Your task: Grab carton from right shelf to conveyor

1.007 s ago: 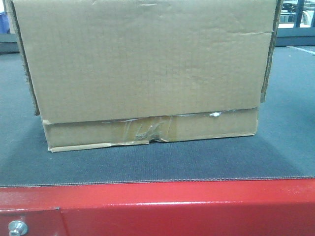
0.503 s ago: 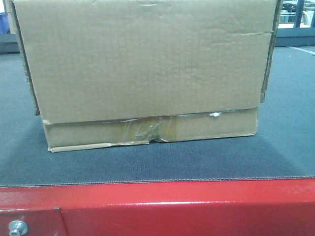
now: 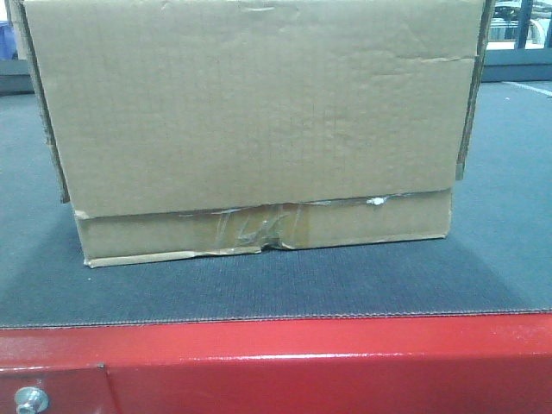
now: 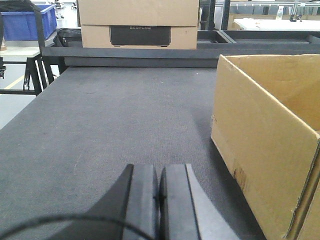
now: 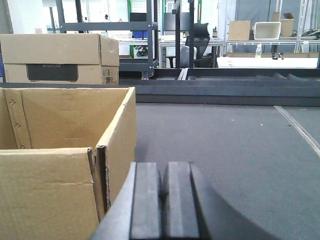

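The carton (image 3: 250, 129), a large brown cardboard box with crinkled tape on its lower seam, rests on the conveyor's dark grey belt (image 3: 276, 289) behind the red frame edge (image 3: 285, 366). In the left wrist view the carton (image 4: 265, 145) stands open-topped to the right of my left gripper (image 4: 159, 172), which is shut with nothing in it, a short way off the box. In the right wrist view the carton (image 5: 60, 145) lies to the left of my right gripper (image 5: 164, 170), also shut and empty, close beside the box's corner. The right shelf is out of view.
A second cardboard box (image 4: 139, 24) with a black label stands beyond the belt's far end; it shows as the second box (image 5: 57, 59) in the right wrist view. A blue bin (image 4: 27, 22) sits far left. Dark racks, a chair and tables stand behind.
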Action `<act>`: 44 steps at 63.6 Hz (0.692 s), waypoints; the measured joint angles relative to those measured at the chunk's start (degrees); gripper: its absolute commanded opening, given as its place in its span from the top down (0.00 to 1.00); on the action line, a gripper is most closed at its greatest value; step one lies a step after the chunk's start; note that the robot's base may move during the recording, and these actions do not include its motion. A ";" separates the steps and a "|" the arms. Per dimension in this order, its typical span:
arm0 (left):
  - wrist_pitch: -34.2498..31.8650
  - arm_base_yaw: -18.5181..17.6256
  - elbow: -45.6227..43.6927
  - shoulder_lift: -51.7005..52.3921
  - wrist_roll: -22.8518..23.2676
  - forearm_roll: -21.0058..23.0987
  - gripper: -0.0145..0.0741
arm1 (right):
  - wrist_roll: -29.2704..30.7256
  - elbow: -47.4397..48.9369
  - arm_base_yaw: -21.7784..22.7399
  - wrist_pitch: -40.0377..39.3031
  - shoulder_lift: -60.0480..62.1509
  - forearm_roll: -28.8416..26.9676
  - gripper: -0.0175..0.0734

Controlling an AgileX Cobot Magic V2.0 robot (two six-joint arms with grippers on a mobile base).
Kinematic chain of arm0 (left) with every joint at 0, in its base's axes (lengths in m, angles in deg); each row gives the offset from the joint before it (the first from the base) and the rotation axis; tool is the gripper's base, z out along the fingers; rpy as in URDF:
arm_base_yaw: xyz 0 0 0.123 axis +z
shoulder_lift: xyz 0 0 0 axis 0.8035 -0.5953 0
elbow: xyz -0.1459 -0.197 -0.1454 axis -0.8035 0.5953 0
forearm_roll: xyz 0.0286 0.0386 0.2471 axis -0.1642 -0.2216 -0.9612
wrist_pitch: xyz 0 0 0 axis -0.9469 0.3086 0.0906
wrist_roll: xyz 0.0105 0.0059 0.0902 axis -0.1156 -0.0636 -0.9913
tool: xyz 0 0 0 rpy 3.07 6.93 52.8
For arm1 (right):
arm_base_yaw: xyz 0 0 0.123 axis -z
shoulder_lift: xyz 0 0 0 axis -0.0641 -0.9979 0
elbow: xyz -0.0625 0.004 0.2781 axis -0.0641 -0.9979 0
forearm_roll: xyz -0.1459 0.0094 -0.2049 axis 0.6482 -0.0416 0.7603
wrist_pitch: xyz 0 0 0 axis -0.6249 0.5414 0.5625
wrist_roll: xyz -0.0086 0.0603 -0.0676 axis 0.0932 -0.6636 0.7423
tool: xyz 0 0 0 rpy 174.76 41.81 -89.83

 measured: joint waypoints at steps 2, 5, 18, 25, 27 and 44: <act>0.00 0.00 0.00 0.00 0.00 0.00 0.83 | 0.00 0.00 0.00 0.00 0.00 0.00 0.88; -0.11 0.00 0.00 0.00 0.00 0.00 0.83 | 0.00 0.00 0.00 0.00 0.00 0.00 0.88; -0.11 0.00 0.00 0.00 0.00 0.00 0.83 | 0.00 0.00 0.00 0.00 0.00 0.00 0.88; -0.21 0.00 0.03 0.00 0.00 0.00 0.83 | 0.00 0.00 0.00 0.00 0.00 0.00 0.88; -0.41 0.00 0.12 0.00 0.00 0.33 0.83 | 0.00 0.00 0.00 0.00 0.00 0.00 0.88; -5.43 0.87 8.10 5.37 -2.50 7.40 0.83 | 0.00 0.00 0.00 0.00 0.00 0.00 0.88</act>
